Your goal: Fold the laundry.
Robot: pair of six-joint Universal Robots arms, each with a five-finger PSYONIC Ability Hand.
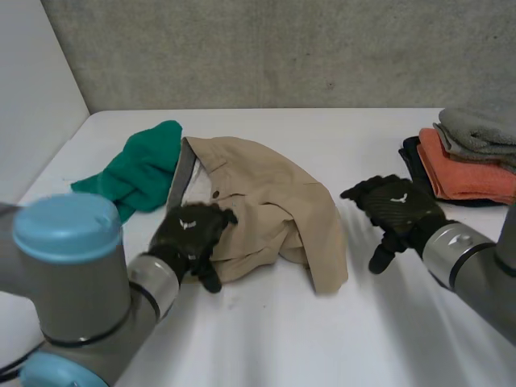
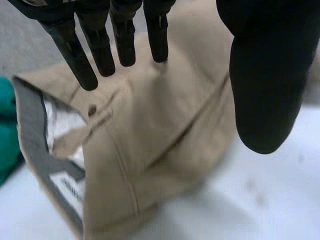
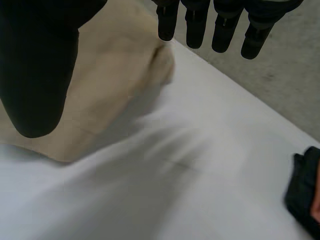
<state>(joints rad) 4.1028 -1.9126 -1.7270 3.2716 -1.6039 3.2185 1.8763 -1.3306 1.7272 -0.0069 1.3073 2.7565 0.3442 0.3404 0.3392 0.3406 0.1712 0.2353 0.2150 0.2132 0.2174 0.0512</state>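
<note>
Beige trousers (image 1: 266, 205) lie folded and rumpled in the middle of the table, their grey waistband (image 2: 37, 137) and a button toward the green cloth. My left hand (image 1: 189, 234) hovers over the trousers' near left part, fingers (image 2: 97, 47) straight and spread, thumb apart, holding nothing. My right hand (image 1: 395, 205) hangs over bare table just right of the trousers, fingers (image 3: 195, 27) straight, thumb pointing down, nothing in it. The trousers' right end (image 3: 105, 85) lies under its thumb side.
A crumpled green cloth (image 1: 141, 169) lies left of the trousers, touching the waistband. A stack of folded clothes, orange (image 1: 468, 169) over black with grey on top, sits at the table's right edge. A grey wall stands behind the table.
</note>
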